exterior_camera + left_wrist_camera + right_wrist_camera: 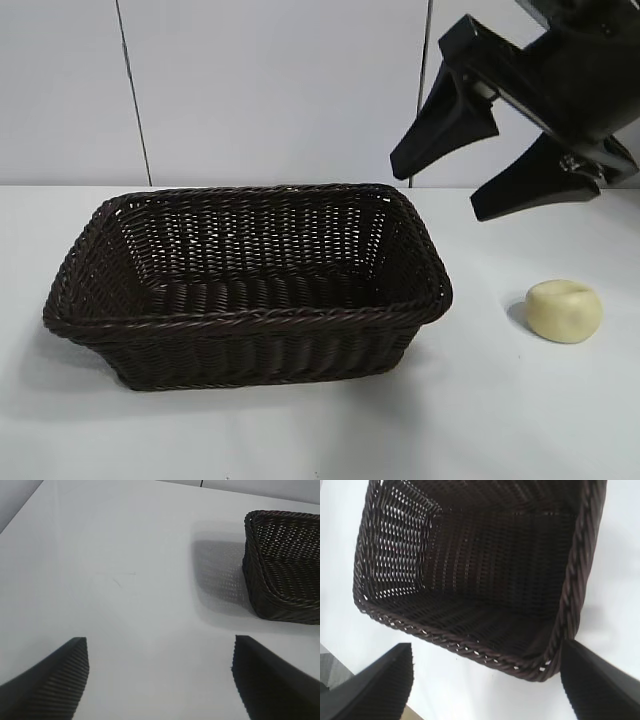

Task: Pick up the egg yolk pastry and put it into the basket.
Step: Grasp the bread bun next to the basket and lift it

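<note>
The egg yolk pastry point(564, 310), a small pale cream bun with a dent on top, lies on the white table to the right of the basket point(250, 285). The basket is dark brown wicker and holds nothing. My right gripper point(440, 190) hangs open in the air above the basket's right end, up and to the left of the pastry, nothing between its fingers. In the right wrist view the basket point(485, 570) fills the picture beyond the open gripper point(485, 680). My left gripper point(160, 677) is open over bare table, the basket's end point(282, 575) ahead of it. The left arm is outside the exterior view.
A white wall with vertical seams point(135, 100) stands close behind the table. White tabletop point(520, 410) stretches in front of the basket and around the pastry.
</note>
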Available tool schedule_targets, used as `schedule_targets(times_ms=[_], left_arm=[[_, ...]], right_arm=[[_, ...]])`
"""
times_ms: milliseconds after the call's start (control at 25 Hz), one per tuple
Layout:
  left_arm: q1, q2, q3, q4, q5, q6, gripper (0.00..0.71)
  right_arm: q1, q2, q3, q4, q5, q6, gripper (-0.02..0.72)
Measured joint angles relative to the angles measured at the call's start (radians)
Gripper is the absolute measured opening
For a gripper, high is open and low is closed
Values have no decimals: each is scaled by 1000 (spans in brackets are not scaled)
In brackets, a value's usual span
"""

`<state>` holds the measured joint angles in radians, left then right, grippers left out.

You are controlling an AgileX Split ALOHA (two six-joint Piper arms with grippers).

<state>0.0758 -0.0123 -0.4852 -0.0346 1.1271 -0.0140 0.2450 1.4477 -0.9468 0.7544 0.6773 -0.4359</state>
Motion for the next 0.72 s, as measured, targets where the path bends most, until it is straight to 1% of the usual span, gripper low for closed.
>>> schedule_targets(times_ms=[200, 240, 280, 360, 520, 600, 720], left_arm=[[0, 0, 0, 0, 0, 0, 571], [0, 0, 0, 0, 0, 0, 571], [0, 0, 0, 0, 0, 0, 571], [0, 0, 0, 0, 0, -1, 571], [0, 0, 0, 0, 0, -1, 571], [0, 0, 0, 0, 0, -1, 571], [0, 0, 0, 0, 0, -2, 571]], right_arm=[[0, 11, -97, -125, 11, 105, 582], [0, 19, -113, -159, 15, 133, 582], [0, 30, -129, -199, 22, 159, 582], [0, 49, -156, -284, 51, 233, 582], [0, 72, -195, -479, 130, 380, 582], [0, 73, -201, -573, 148, 436, 582], [0, 77, -202, -663, 163, 483, 582]])
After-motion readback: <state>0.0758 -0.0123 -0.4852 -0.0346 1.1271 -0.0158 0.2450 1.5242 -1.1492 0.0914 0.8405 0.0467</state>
